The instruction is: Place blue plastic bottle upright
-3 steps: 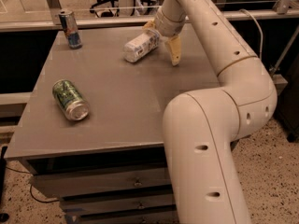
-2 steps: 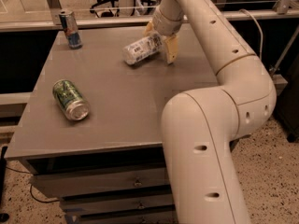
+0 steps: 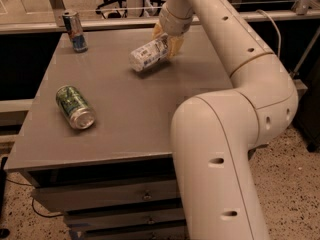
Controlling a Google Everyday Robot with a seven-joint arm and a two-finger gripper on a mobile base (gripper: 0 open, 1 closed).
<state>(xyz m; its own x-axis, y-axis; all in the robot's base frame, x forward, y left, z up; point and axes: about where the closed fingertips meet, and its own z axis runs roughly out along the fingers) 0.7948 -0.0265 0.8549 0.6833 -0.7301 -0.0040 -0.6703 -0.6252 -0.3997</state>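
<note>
The blue plastic bottle [image 3: 148, 56] is clear with a white label and lies on its side at the back middle of the grey table [image 3: 125, 119]. Its far right end sits between the yellowish fingers [image 3: 175, 44] of my gripper [image 3: 167, 38]. The gripper reaches down from the arm above and is shut on that end of the bottle. The near left end of the bottle rests low by the table top.
A green drink can [image 3: 75, 107] lies on its side at the front left. A slim blue-and-silver can [image 3: 75, 31] stands upright at the back left corner. My large white arm [image 3: 225, 134] covers the table's right side. A rail runs behind the table.
The gripper has moved left over the bottle's right end and its fingers have closed in on it. The bottle has shifted slightly. The cans have not moved.
</note>
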